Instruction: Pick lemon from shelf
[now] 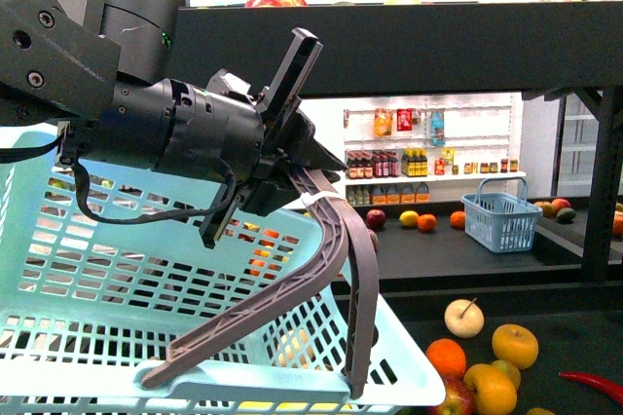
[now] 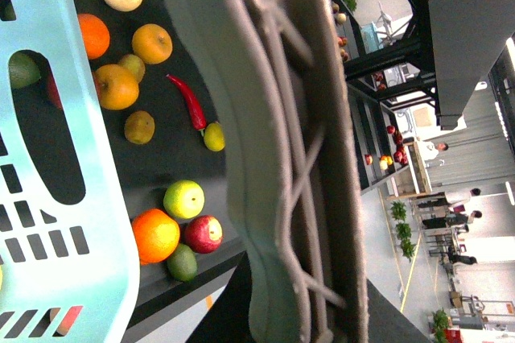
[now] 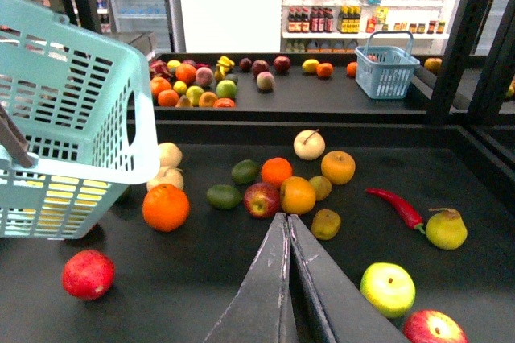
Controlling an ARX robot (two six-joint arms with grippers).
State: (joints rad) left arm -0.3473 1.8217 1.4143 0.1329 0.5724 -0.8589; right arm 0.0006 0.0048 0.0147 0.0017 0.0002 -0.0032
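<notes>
As the front view has it, the left gripper is clenched on the mauve handles of a pale blue basket that fills the lower left of the frame. The basket's near corner ends just beside the fruit lying on the shelf at lower right. The upper tier's front edge crosses the top of the frame, close over the arm.

In the left wrist view the handles fill the middle and the basket wall takes the left edge. Between them, on the black tier, lies a small dull-yellow oval that I take for the lemon, though I cannot be sure, near a red chili.

In the right wrist view the right gripper sits low centre, fingers pressed together on nothing. The lemon lies just right of the tips, apart from them. Bare tier opens to the left as far as a red apple. The basket overhangs the upper left, and dark uprights close the right edge.
</notes>
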